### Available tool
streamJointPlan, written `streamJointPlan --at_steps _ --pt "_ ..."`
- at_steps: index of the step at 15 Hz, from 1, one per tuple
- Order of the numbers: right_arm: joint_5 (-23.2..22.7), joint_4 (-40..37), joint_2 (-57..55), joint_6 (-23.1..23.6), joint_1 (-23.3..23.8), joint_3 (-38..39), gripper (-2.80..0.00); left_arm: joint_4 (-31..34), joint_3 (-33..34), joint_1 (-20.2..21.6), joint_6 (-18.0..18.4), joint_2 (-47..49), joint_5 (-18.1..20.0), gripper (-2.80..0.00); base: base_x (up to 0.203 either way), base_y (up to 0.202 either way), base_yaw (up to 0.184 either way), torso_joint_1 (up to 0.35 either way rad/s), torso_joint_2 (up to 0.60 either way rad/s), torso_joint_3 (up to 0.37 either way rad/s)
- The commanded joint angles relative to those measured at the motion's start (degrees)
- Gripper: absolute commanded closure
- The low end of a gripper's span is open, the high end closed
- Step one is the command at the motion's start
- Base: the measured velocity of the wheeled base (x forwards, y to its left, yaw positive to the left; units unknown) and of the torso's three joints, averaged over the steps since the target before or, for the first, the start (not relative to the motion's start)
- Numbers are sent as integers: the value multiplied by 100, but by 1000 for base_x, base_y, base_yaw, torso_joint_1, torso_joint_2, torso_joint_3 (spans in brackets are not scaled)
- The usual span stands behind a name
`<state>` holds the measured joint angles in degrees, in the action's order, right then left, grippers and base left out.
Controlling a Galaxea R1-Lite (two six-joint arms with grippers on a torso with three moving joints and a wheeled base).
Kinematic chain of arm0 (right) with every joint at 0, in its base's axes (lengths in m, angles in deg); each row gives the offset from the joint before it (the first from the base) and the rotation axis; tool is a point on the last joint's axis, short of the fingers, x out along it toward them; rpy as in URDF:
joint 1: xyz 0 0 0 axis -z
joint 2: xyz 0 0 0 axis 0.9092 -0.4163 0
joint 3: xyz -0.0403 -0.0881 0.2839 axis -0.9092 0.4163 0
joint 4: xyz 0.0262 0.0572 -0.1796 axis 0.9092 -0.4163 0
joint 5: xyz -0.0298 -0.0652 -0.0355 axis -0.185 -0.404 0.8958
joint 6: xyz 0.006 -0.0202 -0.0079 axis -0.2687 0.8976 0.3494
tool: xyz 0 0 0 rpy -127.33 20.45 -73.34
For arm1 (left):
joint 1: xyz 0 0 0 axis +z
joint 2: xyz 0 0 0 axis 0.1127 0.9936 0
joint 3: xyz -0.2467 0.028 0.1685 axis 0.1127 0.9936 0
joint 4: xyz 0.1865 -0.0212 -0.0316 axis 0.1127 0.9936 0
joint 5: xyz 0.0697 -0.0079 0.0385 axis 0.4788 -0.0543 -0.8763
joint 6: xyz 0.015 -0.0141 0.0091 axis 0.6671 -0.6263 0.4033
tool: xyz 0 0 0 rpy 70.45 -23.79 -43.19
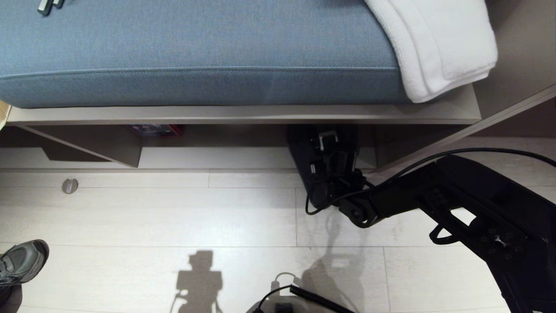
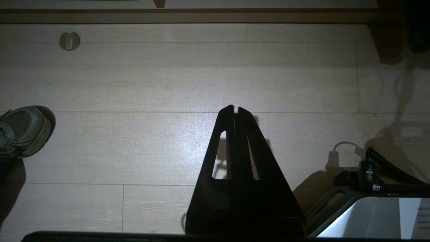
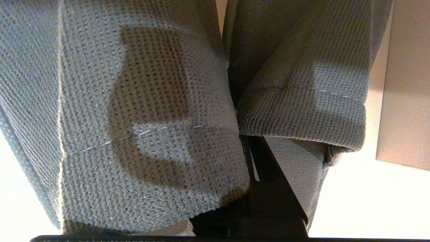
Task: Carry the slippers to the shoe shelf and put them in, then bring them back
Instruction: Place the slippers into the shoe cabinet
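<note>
Right gripper (image 3: 250, 161) clamped shut, arm reaching forward; left gripper (image 2: 235, 109) closed, pointing down

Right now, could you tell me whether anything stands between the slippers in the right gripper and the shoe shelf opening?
Nothing visible does. The right gripper holds the slippers together at the mouth of the shoe shelf, partly under the bench's top board. A red item sits farther left inside, off their line. The cubby's depth behind the slippers is hidden.

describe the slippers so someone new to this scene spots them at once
Start at the blue bench cushion. Under its right half, at the mouth of the shoe shelf, the right gripper is shut on the slippers: a medium grey knitted pair. The grey laced sneaker stands on the floor far left.
</note>
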<state>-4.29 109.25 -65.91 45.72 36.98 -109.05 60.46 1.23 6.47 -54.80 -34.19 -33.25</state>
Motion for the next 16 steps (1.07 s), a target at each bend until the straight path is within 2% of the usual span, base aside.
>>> streamJointPlan --at_steps 1,4,10,16 --pt "-14 97 -106 61 -6 -178 0 -4 53 0 -5 2 -1 0 0 0 0 0 0 0" --pt "-46 409 -341 353 0 -509 0 -4 53 0 -5 2 -1 0 0 0 0 0 0 0" --pt "-187 412 -987 634 135 -1459 0 -4 53 0 -5 2 -1 0 0 0 0 0 0 0" --pt "-171 363 -1082 660 187 -1749 0 -4 53 0 4 2 -1 0 0 0 0 0 0 0"
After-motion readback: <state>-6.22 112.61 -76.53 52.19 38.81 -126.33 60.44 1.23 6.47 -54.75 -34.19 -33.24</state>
